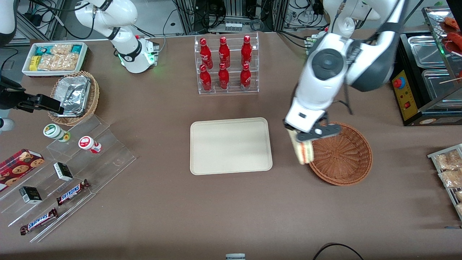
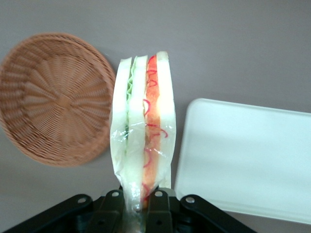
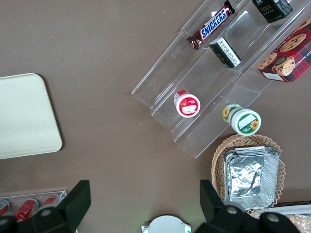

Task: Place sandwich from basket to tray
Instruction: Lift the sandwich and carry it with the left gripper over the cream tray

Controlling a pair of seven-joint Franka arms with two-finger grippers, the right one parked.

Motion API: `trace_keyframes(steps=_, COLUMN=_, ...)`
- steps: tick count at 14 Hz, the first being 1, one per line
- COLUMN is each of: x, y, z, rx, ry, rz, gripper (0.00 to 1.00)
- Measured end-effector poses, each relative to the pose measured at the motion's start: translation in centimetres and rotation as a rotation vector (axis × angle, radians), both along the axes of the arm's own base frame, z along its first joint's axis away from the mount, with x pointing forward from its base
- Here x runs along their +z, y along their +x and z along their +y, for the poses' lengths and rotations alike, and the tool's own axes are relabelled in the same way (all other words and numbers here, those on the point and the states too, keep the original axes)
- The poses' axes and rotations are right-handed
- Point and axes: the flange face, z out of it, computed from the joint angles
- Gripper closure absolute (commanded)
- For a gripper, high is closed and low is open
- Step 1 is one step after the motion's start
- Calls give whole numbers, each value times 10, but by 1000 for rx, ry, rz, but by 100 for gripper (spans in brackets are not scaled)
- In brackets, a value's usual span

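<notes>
Clear-wrapped sandwich point(image 2: 143, 141) hangs clamped in the fingers point(image 2: 158, 213) between wicker basket point(image 1: 343, 155) and tray point(image 1: 231, 146).

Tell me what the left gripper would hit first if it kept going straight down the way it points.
Probably bare table. The gripper, shut on the sandwich, hangs between the basket and the tray; the sandwich's tip would likely land first.

Glossy clear film on the sandwich point(image 2: 143, 136), rough woven wicker basket point(image 1: 343, 156), smooth matt plastic tray point(image 1: 231, 146), matt black end effector point(image 2: 138, 206) pinching the sandwich
</notes>
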Motion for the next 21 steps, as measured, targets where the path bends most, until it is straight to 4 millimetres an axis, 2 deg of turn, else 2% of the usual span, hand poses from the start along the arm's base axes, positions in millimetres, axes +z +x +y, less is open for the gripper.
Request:
trace_keyframes(steps=5, x=-28, y=-41, z=-98, rx=-48, ry=-1, rz=20, gripper=100)
trace_keyframes(steps=7, x=-51, y=-52, z=-131, rx=-93, ry=3, rz=40, gripper=100)
trace_keyframes(steps=10, x=-99, y=-60, z=-171, rx=-144, ry=-3, rz=56, gripper=100)
trace_keyframes(steps=12, x=-131, y=-56, z=-182, rx=-156, ry=-11, rz=55, gripper=100)
trace_keyframes(steps=15, x=-166, y=-50, z=-185, rx=-189, ry=17, rz=35, gripper=100)
trace_keyframes(steps=18, x=-190, y=-50, z=-190, rx=-227, ry=11, rz=40, gripper=100)
trace_keyframes(steps=21, x=-205, y=-48, z=-194, rx=-234, ry=-14, rz=26, gripper=100)
